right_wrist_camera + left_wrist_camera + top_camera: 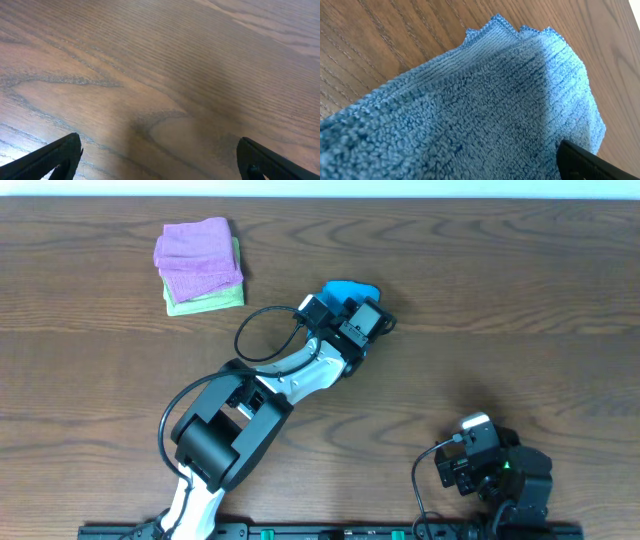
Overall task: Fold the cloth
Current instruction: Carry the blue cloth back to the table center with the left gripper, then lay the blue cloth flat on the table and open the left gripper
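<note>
Overhead view: the bright sky-blue soft fabric cloth [350, 288] lies bunched on the brown wood-grain tabletop [520, 310], just right of centre. It is largely covered by the wrist of my left arm [300, 375]. Left wrist view: the cloth [485, 115] fills over half the frame, its scalloped corner resting on bare wood. One black fingertip [580, 162] shows at lower right; the left jaws do not pinch the fabric. Right wrist view: the right jaws are spread wide, fingertips [55, 155] at both lower corners over bare wood. Overhead, upper left, well apart from the cloth: a purple folded cloth [197, 255] rests on a light green folded cloth [205, 302].
</note>
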